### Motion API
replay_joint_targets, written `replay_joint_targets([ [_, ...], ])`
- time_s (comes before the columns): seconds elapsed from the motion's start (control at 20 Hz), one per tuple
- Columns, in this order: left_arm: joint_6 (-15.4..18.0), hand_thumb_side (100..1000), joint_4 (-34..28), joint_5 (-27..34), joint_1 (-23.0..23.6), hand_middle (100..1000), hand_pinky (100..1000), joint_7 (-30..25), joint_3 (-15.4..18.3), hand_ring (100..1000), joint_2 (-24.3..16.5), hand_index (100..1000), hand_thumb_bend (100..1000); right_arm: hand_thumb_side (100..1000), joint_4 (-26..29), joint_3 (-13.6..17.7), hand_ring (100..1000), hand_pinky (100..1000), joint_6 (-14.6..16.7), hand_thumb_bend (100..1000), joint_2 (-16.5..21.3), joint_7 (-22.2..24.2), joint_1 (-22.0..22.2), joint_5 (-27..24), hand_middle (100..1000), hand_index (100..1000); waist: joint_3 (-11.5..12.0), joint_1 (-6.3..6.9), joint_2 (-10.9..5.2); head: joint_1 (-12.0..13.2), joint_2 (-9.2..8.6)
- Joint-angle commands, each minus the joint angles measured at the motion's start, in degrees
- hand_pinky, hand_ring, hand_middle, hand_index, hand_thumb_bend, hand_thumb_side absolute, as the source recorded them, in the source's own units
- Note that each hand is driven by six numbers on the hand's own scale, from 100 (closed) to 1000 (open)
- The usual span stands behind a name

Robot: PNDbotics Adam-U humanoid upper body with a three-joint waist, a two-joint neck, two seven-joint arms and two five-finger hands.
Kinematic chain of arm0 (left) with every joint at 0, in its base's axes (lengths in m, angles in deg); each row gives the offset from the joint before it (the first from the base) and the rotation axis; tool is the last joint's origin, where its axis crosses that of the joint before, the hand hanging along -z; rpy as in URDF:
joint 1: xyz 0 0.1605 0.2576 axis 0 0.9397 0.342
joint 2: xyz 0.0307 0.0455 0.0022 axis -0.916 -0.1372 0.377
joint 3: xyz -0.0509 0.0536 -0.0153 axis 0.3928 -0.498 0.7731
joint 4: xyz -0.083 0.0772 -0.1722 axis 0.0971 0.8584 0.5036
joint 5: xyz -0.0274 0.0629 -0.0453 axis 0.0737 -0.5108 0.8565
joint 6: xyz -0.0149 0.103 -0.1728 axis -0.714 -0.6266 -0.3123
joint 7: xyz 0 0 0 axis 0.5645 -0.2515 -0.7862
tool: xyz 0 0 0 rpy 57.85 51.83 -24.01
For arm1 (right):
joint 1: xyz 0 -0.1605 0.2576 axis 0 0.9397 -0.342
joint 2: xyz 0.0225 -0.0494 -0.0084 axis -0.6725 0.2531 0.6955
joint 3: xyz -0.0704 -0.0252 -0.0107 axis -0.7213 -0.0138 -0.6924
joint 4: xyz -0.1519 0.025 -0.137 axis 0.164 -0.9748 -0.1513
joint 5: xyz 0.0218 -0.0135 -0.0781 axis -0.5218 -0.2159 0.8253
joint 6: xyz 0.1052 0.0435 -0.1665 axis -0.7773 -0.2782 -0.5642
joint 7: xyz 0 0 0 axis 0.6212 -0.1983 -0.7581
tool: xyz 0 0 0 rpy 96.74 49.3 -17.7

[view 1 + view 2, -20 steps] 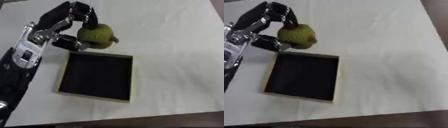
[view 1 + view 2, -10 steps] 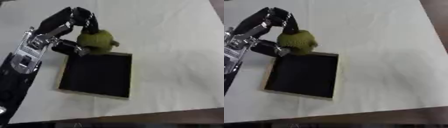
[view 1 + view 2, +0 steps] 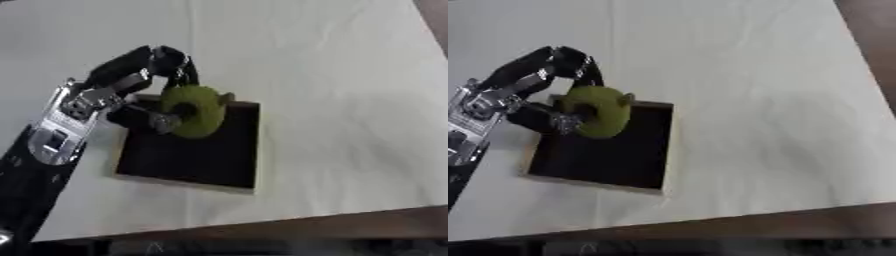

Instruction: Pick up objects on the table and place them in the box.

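Note:
My left hand (image 3: 131,95) is shut on a green pear-shaped object (image 3: 194,111), its fingers over the top and its thumb underneath. The object hangs over the far part of a shallow box (image 3: 236,185) with a black inside and pale wooden rim, lying on the white table. In the right eye view the same green object (image 3: 598,110) is above the box's upper part. The left arm comes in from the lower left. My right hand shows in neither view.
The white table (image 3: 332,75) spreads wide to the right of and beyond the box. Its front edge (image 3: 289,222) runs close below the box, with dark floor past it and at the top right corner.
My left hand has carried the green object down and to the right, from beyond the box's far edge to over its inside. The camera has also shifted.

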Motion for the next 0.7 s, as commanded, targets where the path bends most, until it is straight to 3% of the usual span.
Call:
replay_joint_targets([
  [0.05,2.71,261,1.2,-2.19,0.28,565,527,-4.73,0.73,310,-0.37,548,100,356,0.88,0.71,816,822,-0.26,100,0.91,-0.01,-0.45,-0.26,693,785,-0.03,-0.2,-1.02,-0.34,0.02],
  [0.3,3.26,239,3.99,-6.88,1.25,585,554,-4.96,1.72,344,0.01,572,100,359,0.88,0.63,816,822,-0.34,100,0.7,0.14,-0.59,-0.27,693,784,0.07,-0.27,-0.76,-0.29,-0.26],
  [0.55,3.6,178,4.74,-11.49,1.38,743,710,-2.53,1.76,544,0.32,764,100,360,0.88,0.57,816,822,-0.43,100,0.54,0.27,-0.59,-0.35,692,784,0.16,-0.33,-0.73,-0.05,-0.73],
  [0.7,4.6,164,4.95,-14.08,1.41,866,834,-3.37,1.25,742,0.13,920,100,362,0.88,0.56,817,822,-0.48,100,0.46,0.3,-0.57,-0.42,692,784,0.15,-0.34,-0.74,0.11,-0.93],
])
